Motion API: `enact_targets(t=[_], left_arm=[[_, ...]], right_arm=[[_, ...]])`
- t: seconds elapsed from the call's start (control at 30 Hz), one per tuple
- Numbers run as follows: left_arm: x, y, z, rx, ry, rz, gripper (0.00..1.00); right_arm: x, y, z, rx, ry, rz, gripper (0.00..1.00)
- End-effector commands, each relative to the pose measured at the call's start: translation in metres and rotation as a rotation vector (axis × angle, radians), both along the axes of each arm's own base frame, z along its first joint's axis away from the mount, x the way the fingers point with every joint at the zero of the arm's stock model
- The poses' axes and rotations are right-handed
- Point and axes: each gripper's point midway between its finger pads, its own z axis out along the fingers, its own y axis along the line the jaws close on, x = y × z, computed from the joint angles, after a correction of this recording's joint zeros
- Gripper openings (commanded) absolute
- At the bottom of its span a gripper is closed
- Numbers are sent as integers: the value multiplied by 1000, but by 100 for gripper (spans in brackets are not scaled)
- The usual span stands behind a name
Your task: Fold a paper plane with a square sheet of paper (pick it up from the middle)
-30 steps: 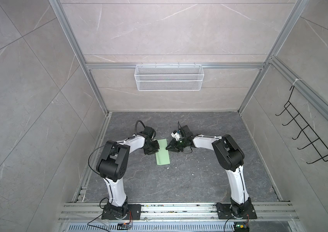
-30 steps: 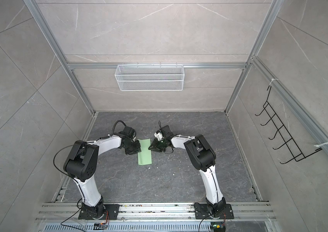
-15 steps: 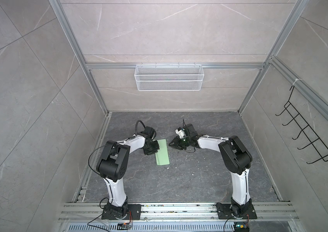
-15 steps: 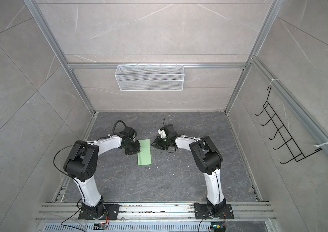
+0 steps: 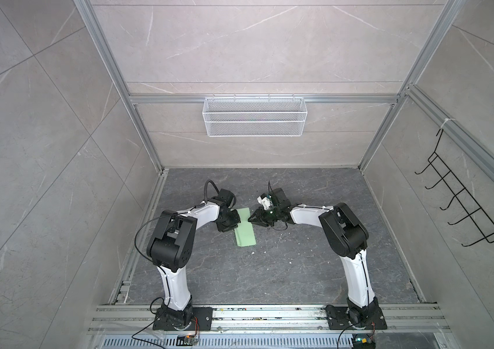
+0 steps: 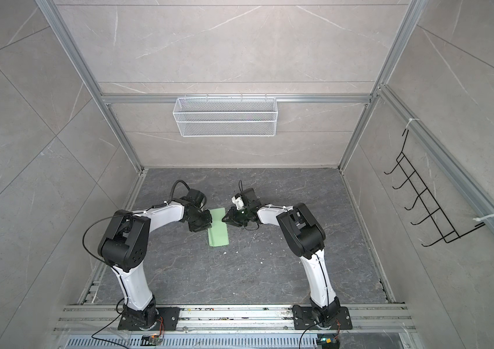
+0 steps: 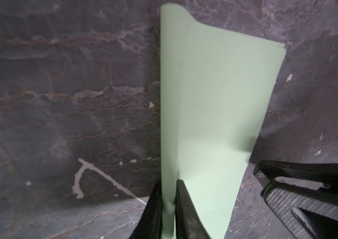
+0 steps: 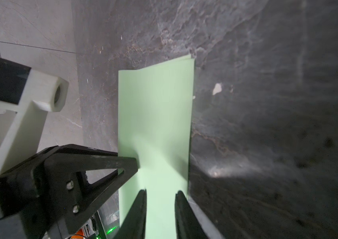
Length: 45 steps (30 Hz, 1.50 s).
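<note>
So, around the work area: a white wire basket (image 5: 254,121) hangs on the back wall, a black hook rack (image 5: 463,208) sits on the right wall, and the dark marbled floor (image 5: 285,266) is dotted with little white scraps (image 8: 217,89) plus a pale smear (image 7: 85,175). None of that is near enough to get in the way. The only thing crowding the sheet of paper (image 5: 245,232) is the arms themselves, with both grippers closing in on its far end. It lies on the floor between them in both top views, its long side pointing toward the front rail (image 5: 269,314). The left gripper (image 7: 169,184) has its fingers pinched onto one long edge, and that edge curls up a bit at the far corner. The right gripper (image 8: 160,192) sits just beside the opposite edge with its fingers apart, flat paper showing between them, not holding anything. The sheet is pale green, matte and plain. It's folded in half into a long rectangle, and the two layers don't quite line up at one corner.
</note>
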Motion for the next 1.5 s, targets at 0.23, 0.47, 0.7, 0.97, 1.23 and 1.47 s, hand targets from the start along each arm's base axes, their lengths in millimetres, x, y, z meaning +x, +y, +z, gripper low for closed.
enact_targets(t=[0.23, 0.47, 0.7, 0.97, 1.23, 1.47], left_arm=[[-31, 30, -35, 155, 153, 47, 22], [-29, 31, -32, 165, 147, 61, 21], [-27, 29, -28, 150, 138, 66, 16], [-11, 14, -1, 53, 68, 48, 28], [12, 14, 12, -30, 9, 39, 46], [19, 13, 0, 10, 36, -24, 44]], right_arm=[[12, 3, 9, 8, -59, -26, 30], [3, 12, -10, -30, -1, 34, 20], [-3, 13, -28, -65, 48, 54, 18], [-8, 6, -49, -135, 94, 53, 17], [-11, 3, -57, -156, 108, 51, 17], [-11, 4, -53, -143, 100, 50, 16]])
